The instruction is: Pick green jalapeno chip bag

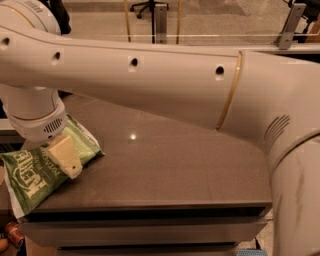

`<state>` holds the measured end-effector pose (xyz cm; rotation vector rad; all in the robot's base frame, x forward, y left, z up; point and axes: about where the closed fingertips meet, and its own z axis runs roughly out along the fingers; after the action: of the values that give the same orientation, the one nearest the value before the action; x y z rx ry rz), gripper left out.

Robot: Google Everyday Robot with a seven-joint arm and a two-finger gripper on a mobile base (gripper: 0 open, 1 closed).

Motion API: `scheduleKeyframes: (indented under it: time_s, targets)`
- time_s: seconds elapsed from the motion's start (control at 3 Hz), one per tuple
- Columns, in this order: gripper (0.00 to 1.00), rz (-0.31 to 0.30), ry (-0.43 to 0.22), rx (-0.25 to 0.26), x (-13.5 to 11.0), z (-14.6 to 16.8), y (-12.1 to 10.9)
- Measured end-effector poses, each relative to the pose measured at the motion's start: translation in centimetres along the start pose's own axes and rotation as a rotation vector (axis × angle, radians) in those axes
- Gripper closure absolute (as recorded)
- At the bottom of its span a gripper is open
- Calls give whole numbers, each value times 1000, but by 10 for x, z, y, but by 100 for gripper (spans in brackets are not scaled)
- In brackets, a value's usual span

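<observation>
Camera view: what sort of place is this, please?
Probably an office break area: a grey counter holds the green jalapeno chip bag, and a wheeled office chair stands beyond a glass partition. The gripper is over the bag, at the picture's left.

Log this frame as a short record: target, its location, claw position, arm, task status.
target: green jalapeno chip bag
location: lying flat at the left front corner of the table
claw: claw over the bag's upper right part, contact unclear
arm: arm spans the picture from right to left
status: bag not yet lifted
</observation>
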<state>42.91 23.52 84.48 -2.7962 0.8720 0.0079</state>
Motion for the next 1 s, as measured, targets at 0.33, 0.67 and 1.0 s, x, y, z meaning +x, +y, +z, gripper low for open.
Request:
scheduleKeyframes:
  time_s: [0.33, 0.67, 1.0]
  targets:
    - [39, 8, -9, -3, -1, 5, 3]
    - [64, 14, -14, -3, -3, 7, 6]
    - [86, 7, -12, -4, -3, 4, 5]
